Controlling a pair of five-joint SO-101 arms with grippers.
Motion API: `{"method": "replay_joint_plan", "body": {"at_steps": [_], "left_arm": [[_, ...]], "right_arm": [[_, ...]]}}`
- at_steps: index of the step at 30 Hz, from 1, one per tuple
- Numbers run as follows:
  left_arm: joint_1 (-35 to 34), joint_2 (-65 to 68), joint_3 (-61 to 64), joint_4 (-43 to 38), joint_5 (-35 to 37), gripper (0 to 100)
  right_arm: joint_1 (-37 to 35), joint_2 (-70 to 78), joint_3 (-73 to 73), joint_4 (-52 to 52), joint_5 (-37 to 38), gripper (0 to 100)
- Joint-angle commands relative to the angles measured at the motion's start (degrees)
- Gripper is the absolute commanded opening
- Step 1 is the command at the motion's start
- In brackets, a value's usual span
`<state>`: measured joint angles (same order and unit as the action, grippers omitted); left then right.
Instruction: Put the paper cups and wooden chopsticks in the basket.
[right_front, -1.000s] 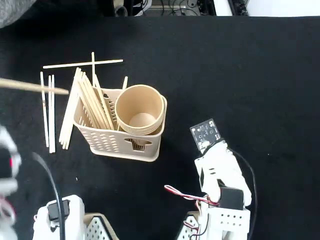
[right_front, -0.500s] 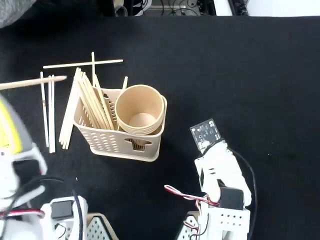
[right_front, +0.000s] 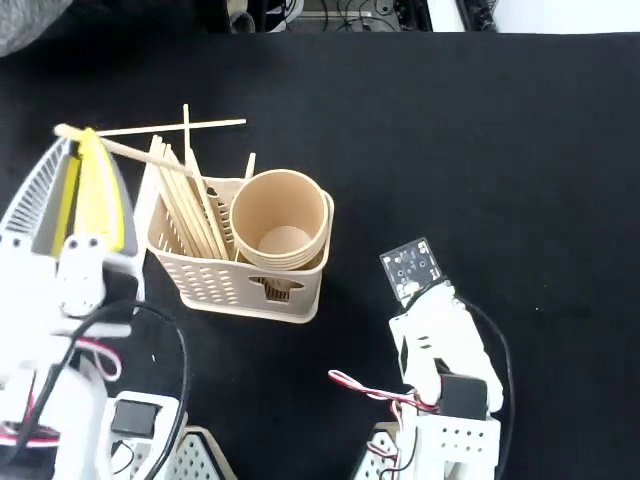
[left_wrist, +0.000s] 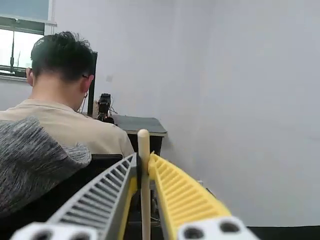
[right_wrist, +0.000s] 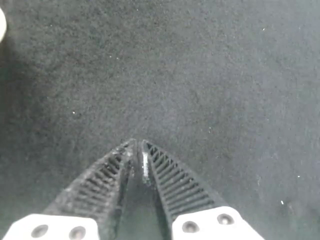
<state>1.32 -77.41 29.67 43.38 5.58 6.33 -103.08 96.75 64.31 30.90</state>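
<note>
A beige slotted basket (right_front: 215, 282) stands left of centre, with stacked paper cups (right_front: 280, 222) in its right half and several wooden chopsticks (right_front: 190, 205) leaning in its left half. My left gripper (right_front: 76, 136) hovers just left of the basket, shut on one chopstick (right_front: 120, 150) whose free end points toward the basket's far left corner. The same chopstick (left_wrist: 143, 165) stands clamped between the yellow and white fingers in the left wrist view. One loose chopstick lies behind the basket. My right gripper (right_wrist: 136, 145) is shut and empty over the black cloth.
The right arm (right_front: 445, 350) sits folded near the front edge, right of the basket. The left arm's body (right_front: 60, 300) covers the table left of the basket. Black cloth (right_front: 480, 150) spreads bare to the right and far side.
The left arm has swung in from the left edge toward the basket, carrying the chopstick and turning it; it now covers the loose chopsticks that lay left of the basket. The right arm stayed put.
</note>
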Motion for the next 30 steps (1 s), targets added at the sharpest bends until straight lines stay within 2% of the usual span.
{"method": "replay_joint_plan", "body": {"at_steps": [1, 7, 13, 19, 27, 30], "left_arm": [[0.4, 3.3, -8.5, 4.0, 0.1, 3], [0.4, 8.9, -18.8, 14.2, -0.1, 3], [0.4, 16.5, -19.6, 19.7, 0.1, 3], [0.6, 19.3, -17.4, 18.5, 0.1, 3], [0.6, 19.3, -8.0, 16.7, -0.3, 3], [0.5, 19.3, -7.5, 19.3, 0.1, 10]], "right_arm": [[0.7, -4.0, -0.1, 0.1, 0.4, 1.3], [0.7, -4.0, -0.1, 0.2, 0.4, 1.3], [0.7, -4.0, -0.1, 0.3, 0.4, 1.3], [0.7, -4.0, -0.1, 0.3, 0.4, 1.3], [0.7, -4.0, -0.1, 0.3, 0.4, 1.3], [0.7, -4.0, -0.1, 0.3, 0.4, 1.3]]}}
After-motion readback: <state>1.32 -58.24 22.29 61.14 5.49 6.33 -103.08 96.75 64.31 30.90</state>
